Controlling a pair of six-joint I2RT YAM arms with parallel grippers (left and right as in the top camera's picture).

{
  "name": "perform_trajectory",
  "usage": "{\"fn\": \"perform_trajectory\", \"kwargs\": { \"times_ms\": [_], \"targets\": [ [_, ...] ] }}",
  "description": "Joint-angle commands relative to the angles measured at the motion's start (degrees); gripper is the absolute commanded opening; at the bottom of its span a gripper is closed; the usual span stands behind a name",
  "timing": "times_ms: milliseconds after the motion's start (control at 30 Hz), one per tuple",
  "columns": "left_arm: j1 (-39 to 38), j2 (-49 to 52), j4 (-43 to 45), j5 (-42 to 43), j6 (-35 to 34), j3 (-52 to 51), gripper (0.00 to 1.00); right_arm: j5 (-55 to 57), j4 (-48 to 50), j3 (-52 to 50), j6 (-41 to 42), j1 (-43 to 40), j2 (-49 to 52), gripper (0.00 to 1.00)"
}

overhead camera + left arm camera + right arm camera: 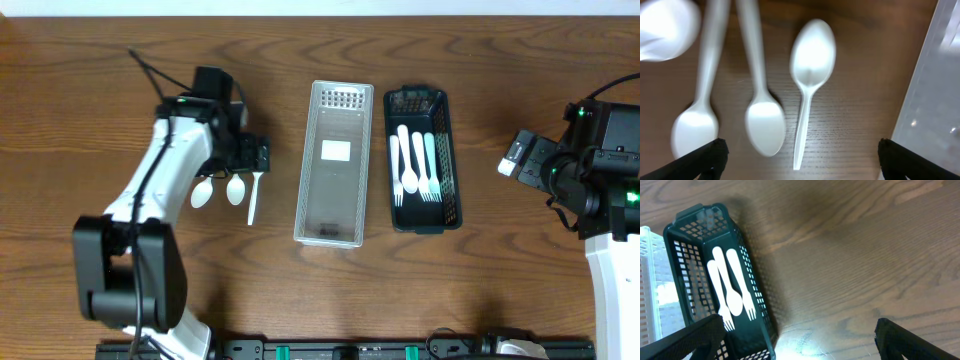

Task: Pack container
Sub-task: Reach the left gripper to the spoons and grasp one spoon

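Three white plastic spoons lie on the wood table left of the clear container (335,225). In the left wrist view two spoons (765,127) (695,132) point bowl-down and a third spoon (812,55) lies bowl-up. In the overhead view the three spoons (236,188) lie just below my left gripper (252,158). That gripper hovers over them, open and empty (800,162). The clear container's wall (935,100) is at its right. A black basket (447,160) holds white forks and a spoon (732,297). My right gripper (514,160) is open and empty (800,342), right of the basket.
The clear container has a white label on its floor and stands touching or nearly touching the black basket (685,245). A blurred white object (665,27) fills the upper left corner of the left wrist view. A black rail runs along the table's front edge (350,350).
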Motion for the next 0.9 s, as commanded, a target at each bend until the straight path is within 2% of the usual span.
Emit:
{"fn": "perform_trajectory", "kwargs": {
  "times_ms": [0, 167, 300, 500, 600, 867],
  "targets": [
    [-3.8, 3.2, 0.6, -2.7, 8.7, 0.9, 0.93, 0.0, -0.6, -0.3, -0.4, -0.3, 0.2, 0.99],
    [-8.4, 7.3, 1.4, -12.1, 8.7, 0.9, 0.93, 0.0, -2.0, -0.4, -0.5, -0.4, 0.2, 0.99],
    [-8.8, 10.2, 1.8, -12.6, 7.8, 0.9, 0.86, 0.0, -3.3, -0.4, -0.5, -0.4, 0.2, 0.99],
    [-8.1, 13.1, 3.4, -10.9, 4.7, 0.9, 0.83, 0.0, -3.8, -0.4, -0.5, -0.4, 0.2, 0.99],
    [-8.1, 13.4, 4.1, -9.0, 4.6, 0.9, 0.73, 0.0, -4.1, -0.4, -0.5, -0.4, 0.2, 0.99],
    [-8.1, 13.4, 3.8, -8.9, 2.3, 0.8, 0.34, 0.1, -4.6, -0.4, -0.5, -0.4, 0.2, 0.99]
  ]
}}
